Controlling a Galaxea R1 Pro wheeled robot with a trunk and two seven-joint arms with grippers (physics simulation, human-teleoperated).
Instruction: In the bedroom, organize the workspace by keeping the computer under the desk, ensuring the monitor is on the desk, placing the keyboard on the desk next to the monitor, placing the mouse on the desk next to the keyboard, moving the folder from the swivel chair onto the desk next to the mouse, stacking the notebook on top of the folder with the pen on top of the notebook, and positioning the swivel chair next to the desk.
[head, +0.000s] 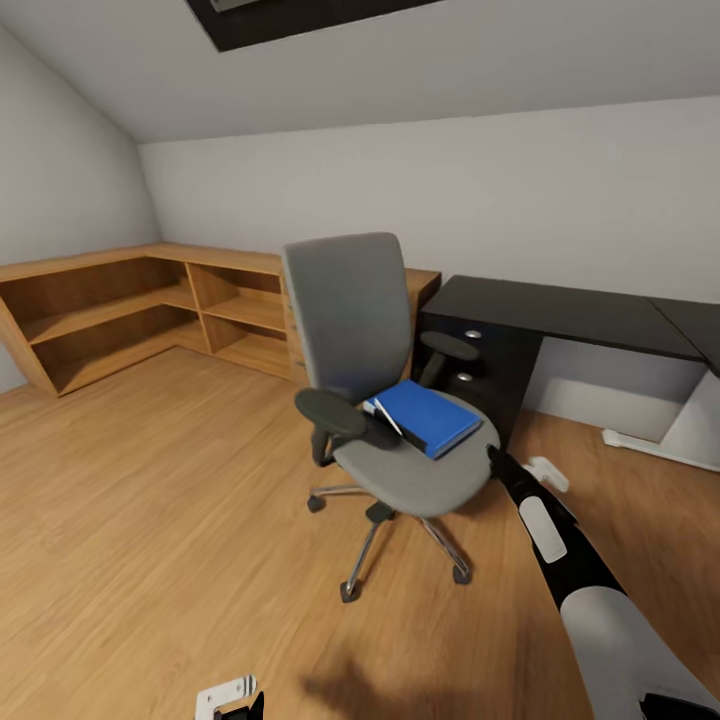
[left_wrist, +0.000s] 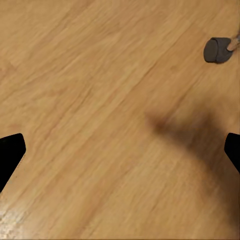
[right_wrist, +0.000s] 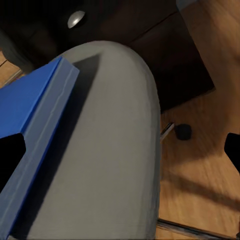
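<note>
The desk (head: 560, 315) stands along the far wall with its black top bare in the part shown, so none of the desk arranging looks done yet; the monitor, keyboard, mouse and computer cannot be placed from here. The swivel chair (head: 400, 400) sits in front of the desk's drawer end, near it but turned away, and will need final positioning later. On the chair seat lies the blue folder (head: 432, 415), toward the seat's desk-side edge, with something small and dark tucked against its near left side, too unclear to name. The right gripper (right_wrist: 122, 150) hovers over the seat's edge just beside the folder, fingers spread wide and holding nothing; lifting the folder seems the step in hand. The left gripper (left_wrist: 120, 150) hangs over bare floor, likewise wide open and empty.
</note>
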